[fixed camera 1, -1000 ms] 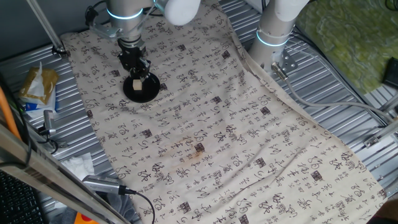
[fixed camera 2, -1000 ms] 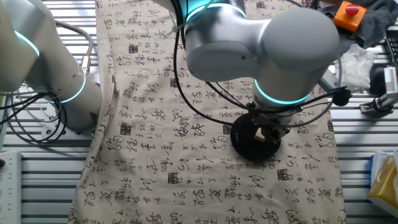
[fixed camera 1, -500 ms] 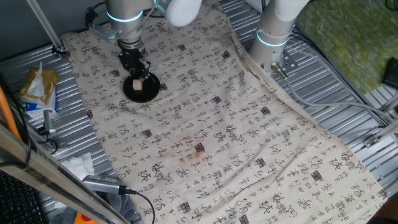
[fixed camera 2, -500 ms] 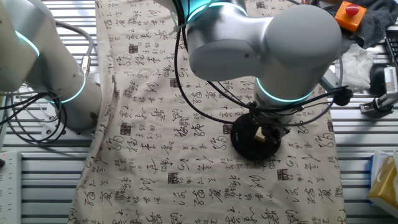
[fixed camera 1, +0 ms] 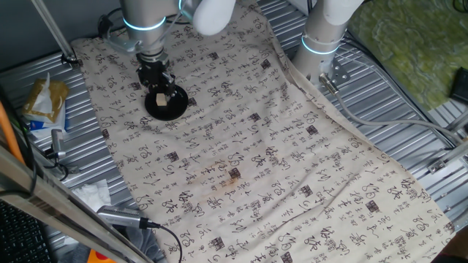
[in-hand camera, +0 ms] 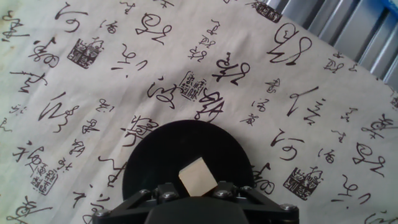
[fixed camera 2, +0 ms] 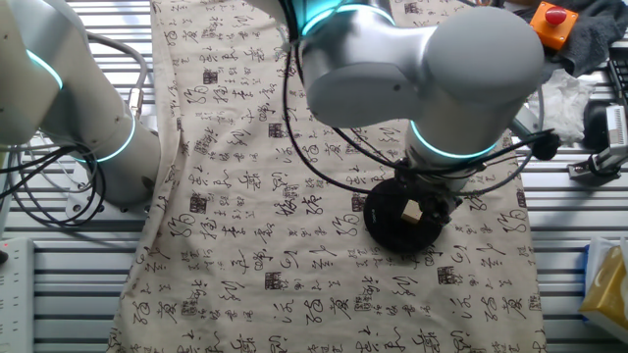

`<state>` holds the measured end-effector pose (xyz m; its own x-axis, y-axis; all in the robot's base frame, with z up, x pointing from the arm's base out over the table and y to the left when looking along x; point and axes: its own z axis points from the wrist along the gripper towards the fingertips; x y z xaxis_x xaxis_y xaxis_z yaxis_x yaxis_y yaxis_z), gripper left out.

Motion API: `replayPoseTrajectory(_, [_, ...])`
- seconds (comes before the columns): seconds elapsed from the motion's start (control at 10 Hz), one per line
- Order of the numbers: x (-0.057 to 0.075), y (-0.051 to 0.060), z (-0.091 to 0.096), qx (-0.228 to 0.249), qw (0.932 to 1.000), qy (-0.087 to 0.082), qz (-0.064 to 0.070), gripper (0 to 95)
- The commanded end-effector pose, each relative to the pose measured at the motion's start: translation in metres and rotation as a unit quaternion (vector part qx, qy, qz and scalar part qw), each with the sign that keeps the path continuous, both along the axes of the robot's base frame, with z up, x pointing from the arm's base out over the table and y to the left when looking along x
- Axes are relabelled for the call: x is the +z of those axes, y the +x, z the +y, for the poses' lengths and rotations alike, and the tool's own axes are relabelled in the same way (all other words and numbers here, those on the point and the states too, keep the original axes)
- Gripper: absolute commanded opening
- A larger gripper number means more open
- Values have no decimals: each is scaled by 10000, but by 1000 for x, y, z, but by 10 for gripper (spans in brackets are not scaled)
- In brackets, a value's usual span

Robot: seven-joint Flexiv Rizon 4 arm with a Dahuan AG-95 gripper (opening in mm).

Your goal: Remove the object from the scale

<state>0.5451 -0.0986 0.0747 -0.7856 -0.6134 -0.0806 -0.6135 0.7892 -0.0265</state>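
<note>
I observed the gripper [fixed camera 1: 159, 89] positioned directly over the scale [fixed camera 1: 167, 107], a flat round black disc lying on the printed cloth [fixed camera 1: 278, 161] that covered the table. In one fixed view the dark fingers came down beside the object [fixed camera 1: 160, 99], a small pale tan cube, which appeared within the disc's outline. The other fixed view showed the cube [fixed camera 2: 412, 212] near the middle of the disc [fixed camera 2: 392, 224], with the gripper [fixed camera 2: 424, 201] partly masked by the arm's large grey joint [fixed camera 2: 422, 69].

From the hand view I noted the cube [in-hand camera: 198, 177] directly ahead of the gripper body, within the near half of the disc [in-hand camera: 186, 162]. The fingertips themselves were visible at the bottom of that view. I could not tell whether the fingers were touching the cube, and I could not confirm whether the cube rested on the disc or was raised just off it.

At the cloth's edge I recorded a yellow packet [fixed camera 1: 45, 98] on the ribbed metal table [fixed camera 1: 380, 109], well apart from the scale.
</note>
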Motion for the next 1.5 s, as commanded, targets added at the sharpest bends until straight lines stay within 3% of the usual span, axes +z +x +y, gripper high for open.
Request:
replayPoseTrajectory(0.1, [-4, 1, 0, 376, 9993, 66, -21, 570])
replayPoseTrajectory(0.5, [-12, 2, -2, 691, 9976, 32, -30, 570])
replayPoseTrajectory(1.1, [-23, 4, -4, 727, 9974, 17, -15, 570])
replayPoseTrajectory(1.4, [-27, -1, -4, 686, 9976, 8, -18, 570])
replayPoseTrajectory(1.5, [-29, -4, -4, 624, 9980, 13, -20, 380])
